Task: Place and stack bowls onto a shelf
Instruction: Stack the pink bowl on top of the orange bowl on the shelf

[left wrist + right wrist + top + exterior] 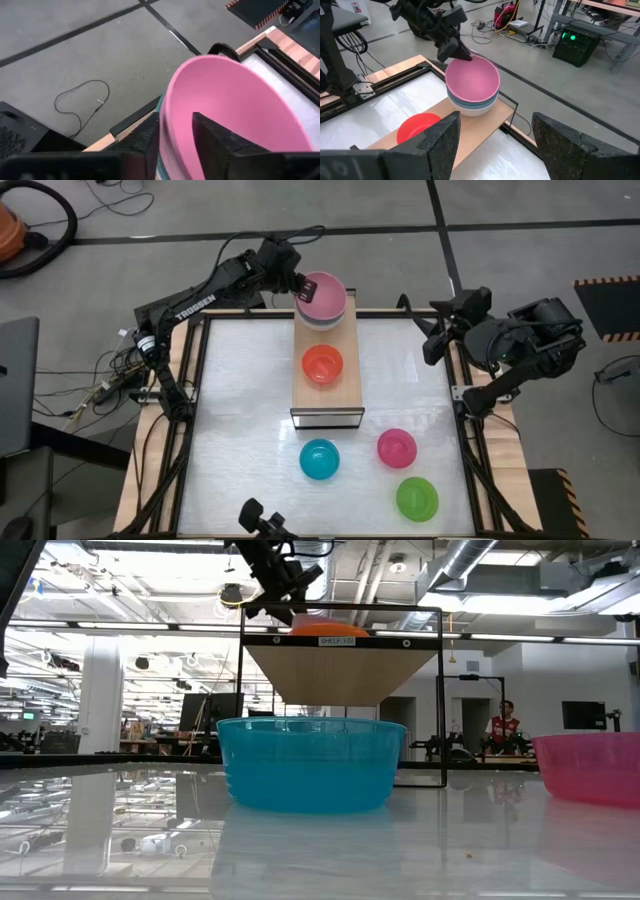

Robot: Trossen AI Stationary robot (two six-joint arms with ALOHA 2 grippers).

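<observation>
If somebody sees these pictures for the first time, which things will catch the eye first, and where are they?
The pink bowl tops a stack at the far end of the shelf, with the left gripper astride its rim. A red bowl sits alone mid-shelf. On the table in front lie a cyan bowl, a magenta bowl and a green bowl; the right gripper waits open at the table's right edge.

Counted against the shelf (327, 390): one shelf. On it, one red bowl (322, 364) and one stack at the far end, light pink bowl (323, 295) on top, with a cyan rim (470, 103) and a white bowl (471, 109) showing beneath. Off its near end, three loose bowls: one cyan (319, 459), one magenta (396, 447), one green (417, 498).
</observation>
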